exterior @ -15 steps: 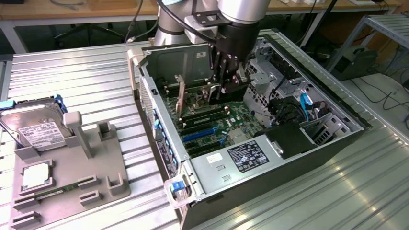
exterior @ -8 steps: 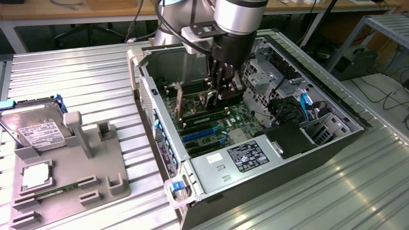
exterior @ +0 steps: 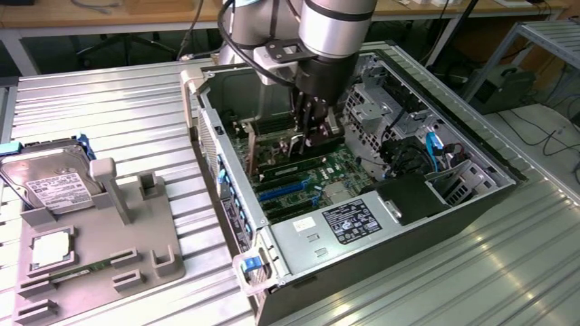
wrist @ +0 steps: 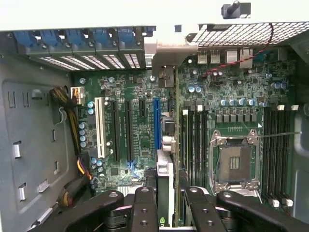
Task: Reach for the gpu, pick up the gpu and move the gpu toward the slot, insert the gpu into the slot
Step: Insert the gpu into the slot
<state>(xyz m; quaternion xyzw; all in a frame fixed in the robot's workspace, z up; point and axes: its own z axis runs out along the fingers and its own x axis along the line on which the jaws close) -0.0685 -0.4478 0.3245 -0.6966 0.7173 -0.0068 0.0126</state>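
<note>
My gripper [exterior: 316, 136] is down inside the open computer case [exterior: 217, 142], over the green motherboard [exterior: 340, 166]. In the wrist view the gripper [wrist: 169, 198] is shut on the gpu [wrist: 176, 121]. I see this thin dark card edge-on, with its silver bracket [wrist: 169, 50] toward the case's rear wall. The card hangs upright above the board, parallel to the long blue slot [wrist: 156, 123] and slightly off it toward the black memory slots [wrist: 193, 140]. From the exterior view the blue slot [exterior: 281, 191] lies just in front of the gripper.
The CPU socket [wrist: 234, 162] sits beyond the memory slots. Case walls, a drive cage [exterior: 381, 102], the power supply [exterior: 354, 221] and blue cables [exterior: 430, 146] crowd the board. Outside, a grey fixture [exterior: 136, 258] carries a hard drive [exterior: 50, 180].
</note>
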